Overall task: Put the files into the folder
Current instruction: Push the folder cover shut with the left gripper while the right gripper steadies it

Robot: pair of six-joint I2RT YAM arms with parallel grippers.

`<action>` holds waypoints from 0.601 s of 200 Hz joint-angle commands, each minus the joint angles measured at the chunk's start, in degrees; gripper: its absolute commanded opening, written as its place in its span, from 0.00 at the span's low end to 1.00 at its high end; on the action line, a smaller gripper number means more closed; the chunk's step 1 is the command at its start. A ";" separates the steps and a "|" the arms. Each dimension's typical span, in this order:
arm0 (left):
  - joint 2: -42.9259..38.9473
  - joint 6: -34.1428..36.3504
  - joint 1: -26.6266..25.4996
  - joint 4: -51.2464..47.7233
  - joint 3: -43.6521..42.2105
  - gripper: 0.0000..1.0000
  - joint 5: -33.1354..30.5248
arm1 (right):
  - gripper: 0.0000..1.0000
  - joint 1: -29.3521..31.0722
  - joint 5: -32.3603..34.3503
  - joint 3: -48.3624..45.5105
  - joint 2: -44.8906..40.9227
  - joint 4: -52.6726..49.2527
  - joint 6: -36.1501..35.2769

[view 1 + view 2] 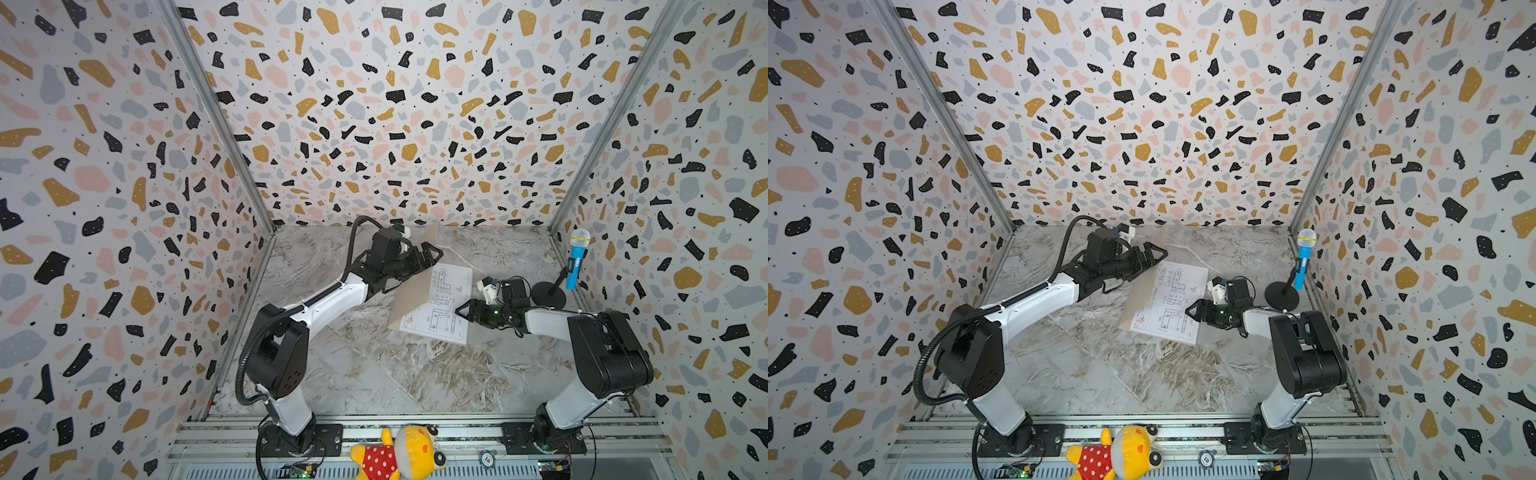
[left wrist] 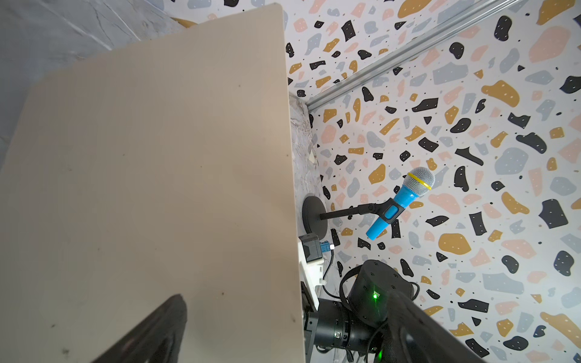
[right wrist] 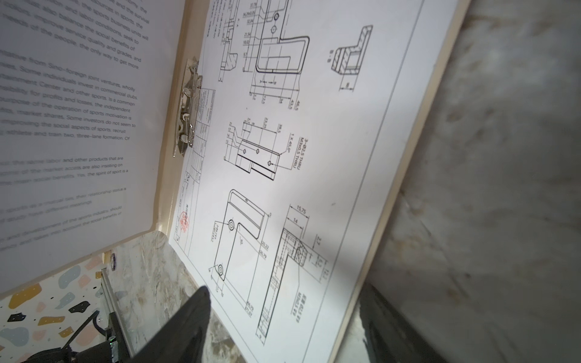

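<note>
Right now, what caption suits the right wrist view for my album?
Open beige folder: metal clip at spine, technical drawing on one flap, printed text page on other.

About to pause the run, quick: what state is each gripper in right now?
Left gripper: open, holding nothing, at the raised folder cover.
Right gripper: open, holding nothing, over the drawing sheet.

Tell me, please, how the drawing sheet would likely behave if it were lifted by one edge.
The drawing sheet looks like one thin paper, so it would probably droop and feel very light. It lies flat on the smooth folder, held by the metal clip, so a push would likely not slide it.
</note>
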 commanded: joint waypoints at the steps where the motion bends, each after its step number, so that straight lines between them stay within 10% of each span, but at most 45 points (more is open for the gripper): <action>1: 1.15 0.26 -0.97 -0.69 2.37 0.99 -0.88 | 0.77 -0.79 1.49 -1.21 -1.26 -3.50 0.55; 120: -3.81 0.70 4.32 1.23 -9.85 0.99 -0.06 | 0.77 -6.87 -0.99 -1.93 -3.83 -4.70 1.24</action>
